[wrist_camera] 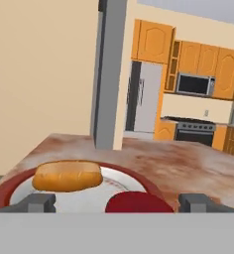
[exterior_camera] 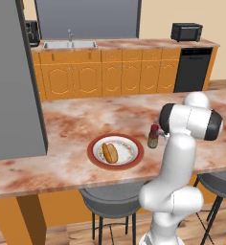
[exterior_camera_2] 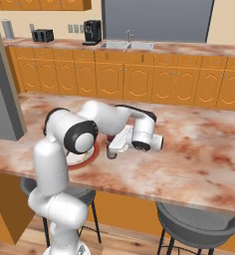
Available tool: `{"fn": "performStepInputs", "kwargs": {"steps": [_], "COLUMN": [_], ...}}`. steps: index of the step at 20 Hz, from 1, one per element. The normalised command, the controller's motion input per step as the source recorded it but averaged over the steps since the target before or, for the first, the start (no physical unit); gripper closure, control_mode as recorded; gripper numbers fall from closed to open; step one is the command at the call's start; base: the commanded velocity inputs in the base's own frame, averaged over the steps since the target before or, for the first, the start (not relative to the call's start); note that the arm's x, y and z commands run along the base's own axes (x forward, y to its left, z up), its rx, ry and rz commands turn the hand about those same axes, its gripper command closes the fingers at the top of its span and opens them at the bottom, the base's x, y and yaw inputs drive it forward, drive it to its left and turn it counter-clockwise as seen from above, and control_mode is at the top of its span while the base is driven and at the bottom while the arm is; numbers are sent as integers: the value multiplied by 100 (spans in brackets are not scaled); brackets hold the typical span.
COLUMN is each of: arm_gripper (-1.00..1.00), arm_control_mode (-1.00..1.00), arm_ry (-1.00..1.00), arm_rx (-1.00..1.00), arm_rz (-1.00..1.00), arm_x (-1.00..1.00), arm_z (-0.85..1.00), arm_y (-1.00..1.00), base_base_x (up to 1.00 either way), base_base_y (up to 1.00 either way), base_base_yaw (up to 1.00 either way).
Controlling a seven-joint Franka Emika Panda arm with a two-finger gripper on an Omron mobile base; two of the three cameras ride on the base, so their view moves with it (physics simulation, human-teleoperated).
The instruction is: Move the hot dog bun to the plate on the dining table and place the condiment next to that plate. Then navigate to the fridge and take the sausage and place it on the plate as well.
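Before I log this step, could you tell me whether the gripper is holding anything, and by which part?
Nothing is held: the gripper is open, its fingers either side of the condiment bottle's red cap, which stands beside the plate.

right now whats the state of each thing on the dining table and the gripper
hot dog bun: lying on the plate
plate: flat on the dining table, holding the bun
condiment bottle: upright, cap on, standing on the table beside the plate
gripper: open, fingertips either side of the bottle's red cap, not gripping
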Motion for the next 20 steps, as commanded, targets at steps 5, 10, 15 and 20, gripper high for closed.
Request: {"fn": "performStepInputs", "kwargs": {"steps": [5, 10, 15, 20], "arm_gripper": [-100, -100, -100, -100], "arm_control_mode": [-100, -100, -100, -100], "arm_ry": [-12, -12, -10, -2], "arm_rx": [-5, -13, -16, -10], "arm_rz": [0, 0, -2, -27], "arm_x": [-4, -53, -84, -98], "arm_z": [64, 84, 91, 76], "arm_y": [0, 15, 53, 88], "base_base_x": [0, 0, 0, 0], "base_base_y": [0, 0, 0, 0], "base_base_yaw": [0, 0, 0, 0]}}
